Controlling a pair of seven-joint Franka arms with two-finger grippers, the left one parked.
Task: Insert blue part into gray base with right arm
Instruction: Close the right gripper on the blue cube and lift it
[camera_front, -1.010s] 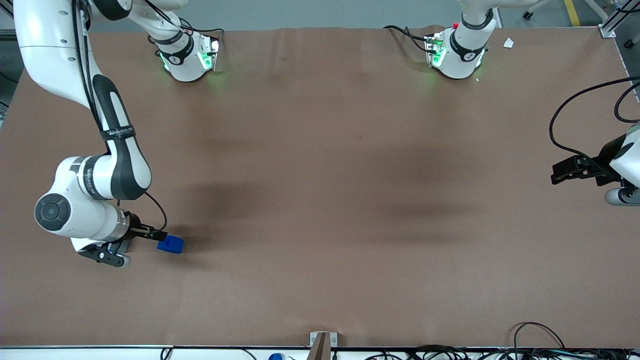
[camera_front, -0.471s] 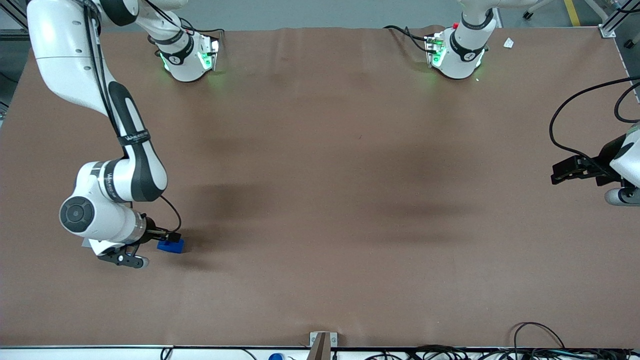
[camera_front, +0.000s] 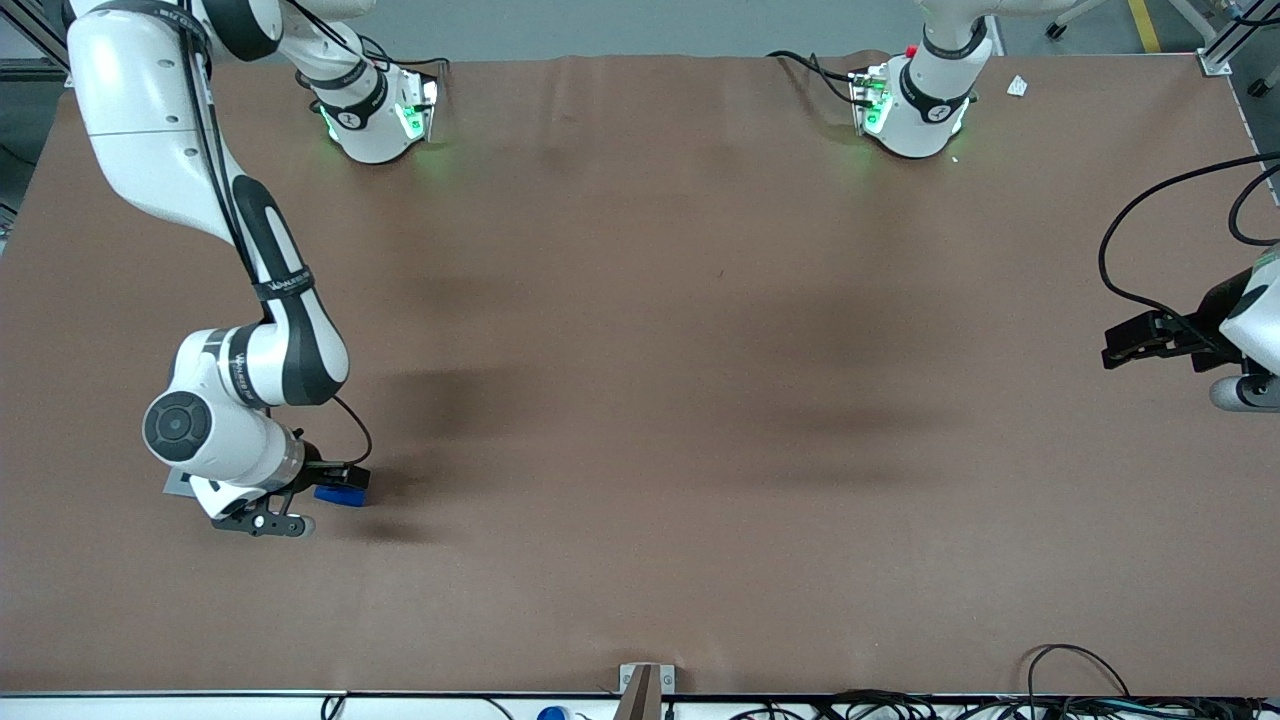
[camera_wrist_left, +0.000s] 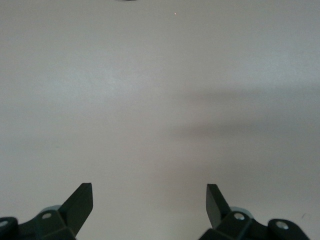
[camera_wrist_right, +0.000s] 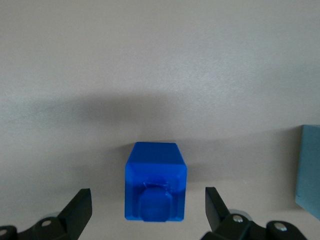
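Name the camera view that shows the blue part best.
The right wrist view: the blue part sits whole, stub visible, between the open gripper fingers. The front view shows only a sliver under the wrist. The left wrist view shows none.

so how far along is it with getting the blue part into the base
Early stage. Nothing is inserted: the blue part sits on the brown table, ungrasped. In hand: the right arm's tool is open above the part, one finger at each side, lined up for a grasp. The gray base stands apart, beside the blue part. Left: close, lift, carry to the base, insert.
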